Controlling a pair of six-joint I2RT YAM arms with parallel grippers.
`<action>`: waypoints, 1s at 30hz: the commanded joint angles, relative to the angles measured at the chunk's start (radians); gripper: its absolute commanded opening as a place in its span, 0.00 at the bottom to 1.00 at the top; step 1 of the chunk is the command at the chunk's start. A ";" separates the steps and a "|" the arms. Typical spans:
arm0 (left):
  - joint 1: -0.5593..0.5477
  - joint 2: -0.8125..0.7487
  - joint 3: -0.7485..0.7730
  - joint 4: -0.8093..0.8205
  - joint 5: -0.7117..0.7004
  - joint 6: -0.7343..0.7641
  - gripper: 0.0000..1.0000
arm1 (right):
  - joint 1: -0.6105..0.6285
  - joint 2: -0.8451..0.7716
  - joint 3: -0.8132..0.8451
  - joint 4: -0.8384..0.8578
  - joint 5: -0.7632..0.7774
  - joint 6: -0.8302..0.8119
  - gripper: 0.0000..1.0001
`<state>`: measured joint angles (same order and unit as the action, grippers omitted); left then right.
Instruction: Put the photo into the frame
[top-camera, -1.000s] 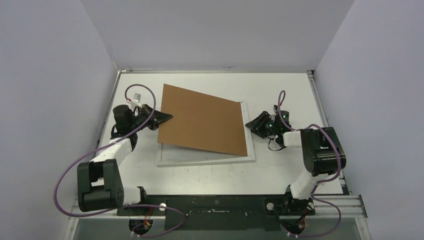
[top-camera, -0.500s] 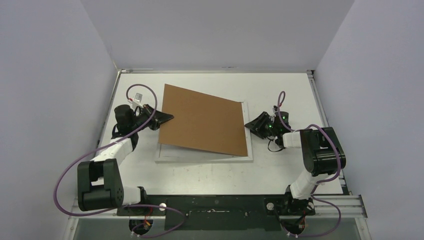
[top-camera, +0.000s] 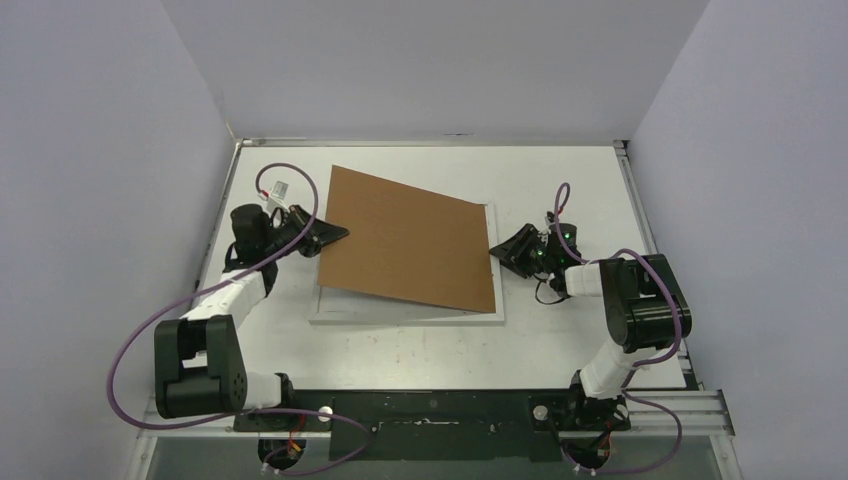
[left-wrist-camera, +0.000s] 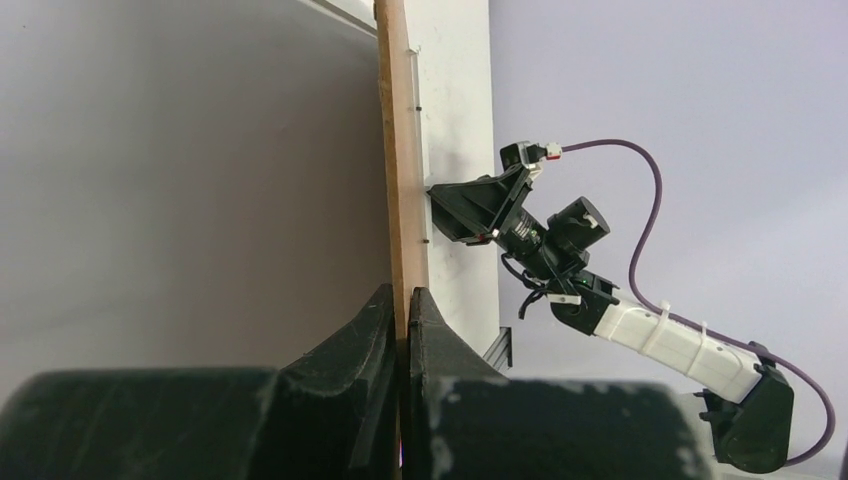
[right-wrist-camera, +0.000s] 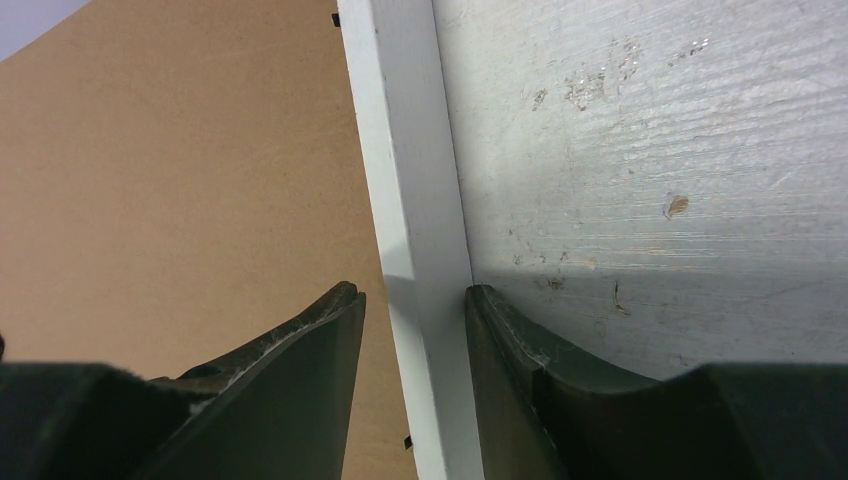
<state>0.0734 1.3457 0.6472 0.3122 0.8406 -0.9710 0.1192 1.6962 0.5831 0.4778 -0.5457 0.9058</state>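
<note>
The white frame (top-camera: 400, 316) lies flat on the table, mostly covered by the brown cardboard backing board (top-camera: 410, 240). My left gripper (top-camera: 340, 236) is shut on the board's left edge and holds that side raised, so the board slopes down to the right. In the left wrist view the gripper (left-wrist-camera: 402, 292) pinches the thin board (left-wrist-camera: 398, 150) edge-on. My right gripper (top-camera: 497, 250) is open at the frame's right side. In the right wrist view its jaws (right-wrist-camera: 410, 292) straddle the white frame rail (right-wrist-camera: 405, 180), with the board (right-wrist-camera: 180, 180) to the left. The photo is hidden.
The table's back edge (top-camera: 430, 143) and side rails border the white tabletop. Grey enclosure walls (top-camera: 100, 150) stand close on the left, back and right. A black mounting bar (top-camera: 430, 410) runs along the near edge between the arm bases.
The frame has slid a little to the left and away from the near edge. The left gripper, still holding the board, has shifted slightly back.
</note>
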 joint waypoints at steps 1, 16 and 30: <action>-0.039 0.013 0.077 -0.092 0.026 0.149 0.00 | 0.031 -0.016 -0.001 0.032 -0.063 0.002 0.42; -0.095 0.084 0.230 -0.329 -0.040 0.379 0.17 | 0.039 -0.032 0.017 0.022 -0.099 -0.016 0.42; -0.169 0.126 0.365 -0.620 -0.215 0.611 0.40 | 0.045 -0.039 0.016 0.022 -0.110 -0.010 0.42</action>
<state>-0.0368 1.4490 0.9409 -0.2104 0.6350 -0.4568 0.1223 1.6932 0.5831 0.4755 -0.5499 0.8833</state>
